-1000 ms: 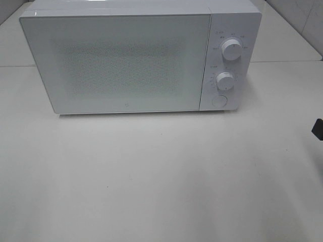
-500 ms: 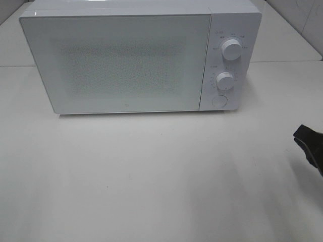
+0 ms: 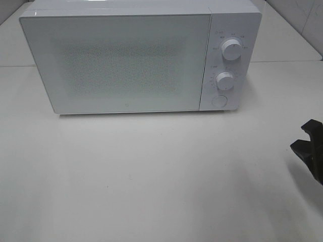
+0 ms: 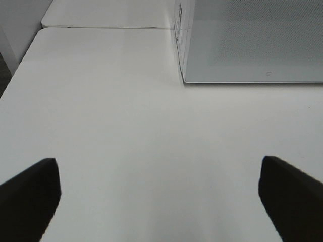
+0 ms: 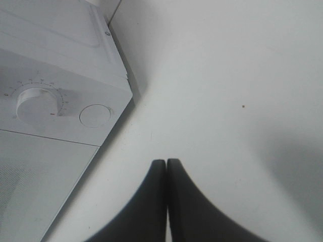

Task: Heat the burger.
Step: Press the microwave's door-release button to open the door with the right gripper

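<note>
A white microwave (image 3: 126, 60) stands at the back of the white surface (image 3: 151, 176), its door (image 3: 118, 63) shut, with an upper knob (image 3: 231, 49), a lower knob (image 3: 225, 80) and a round button (image 3: 218, 100) down the right-hand panel. The burger shows in no view (the door's dotted window reveals nothing behind it, so I cannot tell where it lies). The right end effector (image 5: 166, 162) hangs over the surface, in front of the microwave's right corner and apart from it, its fingers pressed together on nothing. The left end effector (image 4: 159, 174) faces the microwave's front left corner, its fingers (image 4: 30, 189) spread wide.
</note>
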You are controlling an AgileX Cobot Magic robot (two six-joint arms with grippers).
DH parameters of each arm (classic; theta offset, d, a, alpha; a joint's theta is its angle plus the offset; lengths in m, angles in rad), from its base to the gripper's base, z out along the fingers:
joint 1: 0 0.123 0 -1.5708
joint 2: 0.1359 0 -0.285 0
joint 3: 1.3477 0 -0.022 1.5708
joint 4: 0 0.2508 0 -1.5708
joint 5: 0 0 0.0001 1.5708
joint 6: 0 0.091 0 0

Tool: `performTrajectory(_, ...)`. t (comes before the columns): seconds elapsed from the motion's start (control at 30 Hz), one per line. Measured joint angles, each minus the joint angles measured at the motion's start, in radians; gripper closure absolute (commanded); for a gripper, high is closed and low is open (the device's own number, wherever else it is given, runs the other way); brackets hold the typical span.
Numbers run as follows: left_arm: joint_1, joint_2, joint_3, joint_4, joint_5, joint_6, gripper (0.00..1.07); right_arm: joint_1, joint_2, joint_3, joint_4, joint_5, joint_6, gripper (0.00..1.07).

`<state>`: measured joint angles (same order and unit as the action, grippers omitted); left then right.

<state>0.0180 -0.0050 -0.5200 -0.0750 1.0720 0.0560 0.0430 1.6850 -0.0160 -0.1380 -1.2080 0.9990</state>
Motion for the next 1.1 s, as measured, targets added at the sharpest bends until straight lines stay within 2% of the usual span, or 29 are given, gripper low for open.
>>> performTrajectory(0.1, 0.0, 0.0, 0.0, 0.0, 0.0, 0.0, 0.07, 0.025, 0.0, -0.015, 0.003, 0.0, 0.015, 1.05)
performTrajectory(0.17, 0.0, 0.0, 0.0, 0.0, 0.0, 0.0, 0.07, 0.1, 0.002, -0.075, 0.015, 0.0, 0.018, 1.05)
performTrajectory(0.23, 0.0, 0.0, 0.0, 0.0, 0.0, 0.0, 0.07, 0.117, 0.002, -0.089, 0.029, 0.0, 0.018, 1.04)
performTrajectory(0.27, 0.0, 0.0, 0.0, 0.0, 0.0, 0.0, 0.07, 0.158, 0.002, -0.115, 0.058, 0.0, 0.018, 1.04)
performTrajectory(0.37, 0.0, 0.0, 0.0, 0.0, 0.0, 0.0, 0.07, 0.17, 0.002, -0.123, 0.068, 0.0, 0.019, 1.04)
performTrajectory(0.43, 0.0, 0.0, 0.0, 0.0, 0.0, 0.0, 0.07, 0.21, 0.009, -0.152, 0.094, 0.0, 0.035, 1.03)
performTrajectory(0.73, 0.0, 0.0, 0.0, 0.0, 0.0, 0.0, 0.07, 0.258, 0.083, -0.183, 0.117, 0.0, 0.095, 1.02)
performTrajectory(0.83, 0.0, 0.0, 0.0, 0.0, 0.0, 0.0, 0.07, 0.296, 0.115, -0.205, 0.174, 0.0, 0.158, 1.07)
performTrajectory(1.0, 0.0, 0.0, 0.0, 0.0, 0.0, 0.0, 0.07, 0.328, 0.151, -0.246, 0.213, 0.0, 0.211, 1.07)
performTrajectory(1.07, 0.0, 0.0, 0.0, 0.0, 0.0, 0.0, 0.07, 0.337, 0.186, -0.311, 0.228, 0.0, 0.259, 1.07)
performTrajectory(1.1, 0.0, 0.0, 0.0, 0.0, 0.0, 0.0, 0.07, 0.337, 0.186, -0.311, 0.228, 0.0, 0.259, 1.07)
